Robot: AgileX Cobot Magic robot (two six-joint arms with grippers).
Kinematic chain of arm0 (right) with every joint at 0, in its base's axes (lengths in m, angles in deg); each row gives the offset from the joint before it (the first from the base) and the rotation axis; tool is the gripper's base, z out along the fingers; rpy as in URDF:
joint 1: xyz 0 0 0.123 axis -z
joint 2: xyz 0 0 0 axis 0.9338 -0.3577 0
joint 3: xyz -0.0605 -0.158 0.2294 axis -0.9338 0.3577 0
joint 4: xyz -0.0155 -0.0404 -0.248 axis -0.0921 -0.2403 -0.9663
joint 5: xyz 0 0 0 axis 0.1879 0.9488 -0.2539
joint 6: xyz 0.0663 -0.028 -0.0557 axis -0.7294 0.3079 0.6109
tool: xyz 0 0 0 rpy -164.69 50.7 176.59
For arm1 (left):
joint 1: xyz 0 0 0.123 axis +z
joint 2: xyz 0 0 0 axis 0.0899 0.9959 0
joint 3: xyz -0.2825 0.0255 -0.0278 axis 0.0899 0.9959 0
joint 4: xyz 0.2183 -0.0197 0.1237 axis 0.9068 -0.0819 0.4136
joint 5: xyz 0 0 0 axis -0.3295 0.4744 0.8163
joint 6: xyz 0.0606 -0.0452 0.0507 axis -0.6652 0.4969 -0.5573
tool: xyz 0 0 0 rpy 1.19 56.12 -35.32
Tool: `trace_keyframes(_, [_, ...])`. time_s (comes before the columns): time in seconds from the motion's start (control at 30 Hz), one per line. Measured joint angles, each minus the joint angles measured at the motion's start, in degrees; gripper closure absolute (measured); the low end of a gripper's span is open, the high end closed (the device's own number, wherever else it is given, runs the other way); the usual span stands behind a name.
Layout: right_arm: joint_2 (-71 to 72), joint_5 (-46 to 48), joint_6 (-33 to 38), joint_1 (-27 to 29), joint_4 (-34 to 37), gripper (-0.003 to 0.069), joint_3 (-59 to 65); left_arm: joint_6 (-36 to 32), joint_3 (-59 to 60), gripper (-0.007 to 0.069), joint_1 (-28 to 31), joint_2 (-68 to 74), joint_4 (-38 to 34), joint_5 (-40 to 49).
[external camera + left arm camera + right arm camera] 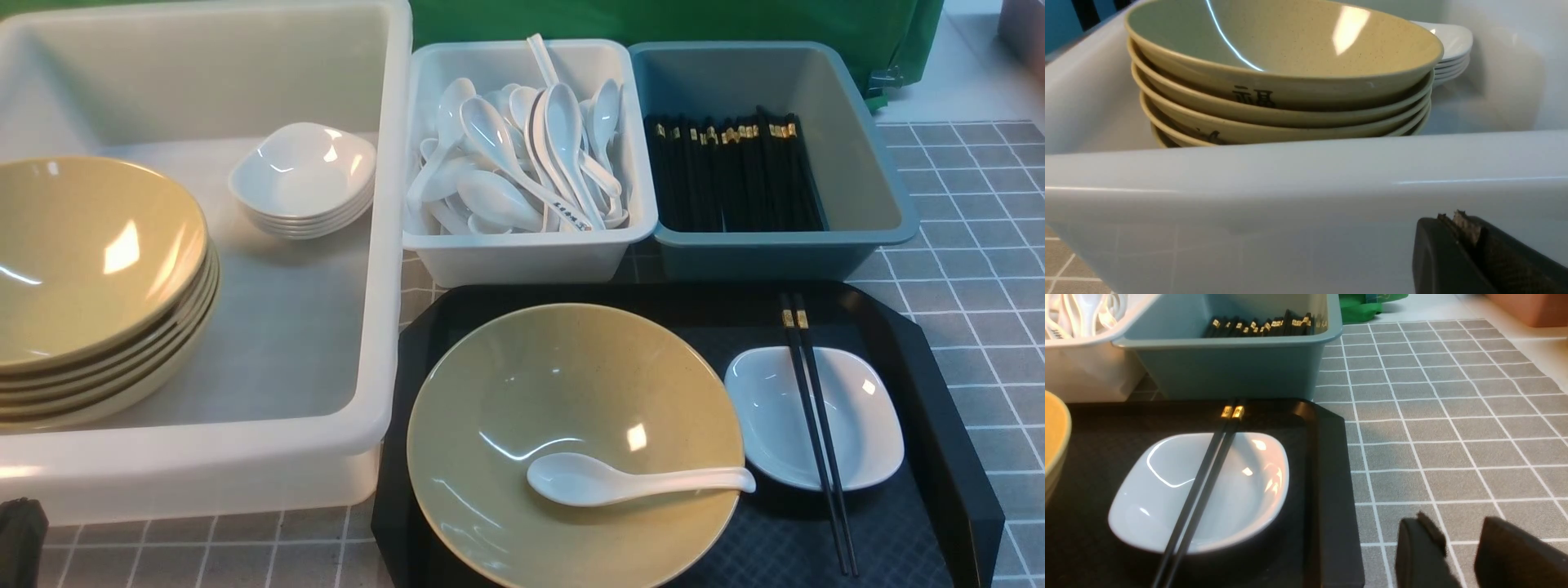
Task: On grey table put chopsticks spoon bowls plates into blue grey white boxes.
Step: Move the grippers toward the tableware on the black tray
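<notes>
On the black tray stand a yellow bowl with a white spoon in it and a small white plate with a pair of black chopsticks laid across it. My left gripper is shut and empty, just outside the near wall of the big white box. My right gripper is open and empty over the grey table, beside the tray's right edge, near the plate and chopsticks.
The big white box holds a stack of yellow bowls and a stack of small white plates. A smaller white box holds several spoons. The blue box holds several chopsticks. A green cloth hangs behind.
</notes>
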Motion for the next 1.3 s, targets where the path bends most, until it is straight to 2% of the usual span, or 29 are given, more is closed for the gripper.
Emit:
trace_keyframes(0.23, [0.00, 0.00, -0.36, 0.00, 0.00, 0.0421, 0.00, 2.04, 0.00, 0.0636, 0.00, 0.00, -4.96, -0.17])
trace_keyframes(0.33, [0.00, 0.00, -10.14, 0.00, 0.97, 0.0421, 0.00, 8.37, 0.00, 0.0636, 0.00, 0.00, -14.73, -0.46])
trace_keyframes(0.37, [0.00, 0.00, -11.13, 0.00, 1.30, 0.0421, 0.00, 8.37, 0.00, 0.0636, 0.00, 0.00, -15.62, -0.50])
trace_keyframes(0.4, [0.00, -0.06, -19.66, 0.00, 2.94, 0.0421, 0.00, 13.42, 0.00, 0.0636, 0.00, 0.00, -22.83, -0.82])
trace_keyframes(0.5, [0.00, -0.56, -43.48, 0.00, 6.30, 0.0421, 0.00, 22.30, 0.00, 0.0636, 0.00, 0.00, -38.20, -1.42])
trace_keyframes(0.57, [0.00, -0.76, -55.71, 0.00, 7.14, 0.0421, 0.00, 26.03, 0.00, 0.0636, 0.00, 0.00, -46.60, -1.73])
trace_keyframes(0.6, [0.00, -0.88, -60.09, 0.00, 7.32, 0.0421, 0.00, 27.32, 0.00, 0.0636, 0.00, 0.00, -49.28, -1.93])
trace_keyframes(0.67, [0.00, -0.88, -63.15, 0.00, 7.56, 0.0421, 0.00, 28.02, 0.00, 0.0636, 0.00, 0.00, -51.86, -2.35])
trace_keyframes(0.8, [0.00, 0.01, -58.93, 0.00, 7.56, 0.0421, 0.00, 28.69, 0.00, 0.0636, 0.00, 0.00, -53.31, -2.99])
trace_keyframes(0.83, [0.00, 0.01, -53.21, 0.00, 7.56, 0.0421, 0.00, 28.69, 0.00, 0.0636, 0.00, 0.00, -53.49, -2.92])
trace_keyframes(0.93, [0.00, -0.05, -49.54, -0.02, 7.56, 0.0421, 0.00, 26.20, -0.68, 0.0636, 0.00, 0.00, -53.41, -0.82])
trace_keyframes(0.97, [0.00, -0.72, -47.92, -0.20, 7.67, 0.0421, 0.00, 21.33, -2.92, 0.0636, 0.00, 0.00, -52.73, 1.60])
trace_keyframes(1.07, [0.00, -2.77, -43.25, -1.25, 7.74, 0.0421, -0.17, 12.91, -8.27, 0.0636, 0.00, 0.00, -50.82, 4.52])
trace_keyframes(1.17, [-0.85, -2.62, -33.73, -3.48, 7.80, 0.0431, -5.09, 3.01, -18.35, 0.0636, 0.00, 2.93, -44.48, 8.80])
trace_keyframes(1.2, [-2.75, -2.13, -29.74, -4.62, 7.80, 0.0450, -8.20, 0.96, -22.66, 0.0636, 0.00, 6.68, -40.36, 11.50])
trace_keyframes(1.3, [-9.83, 0.91, -19.49, -6.90, 7.76, 0.0525, -16.08, -0.22, -31.11, 0.0636, 0.00, 16.07, -30.82, 18.95])
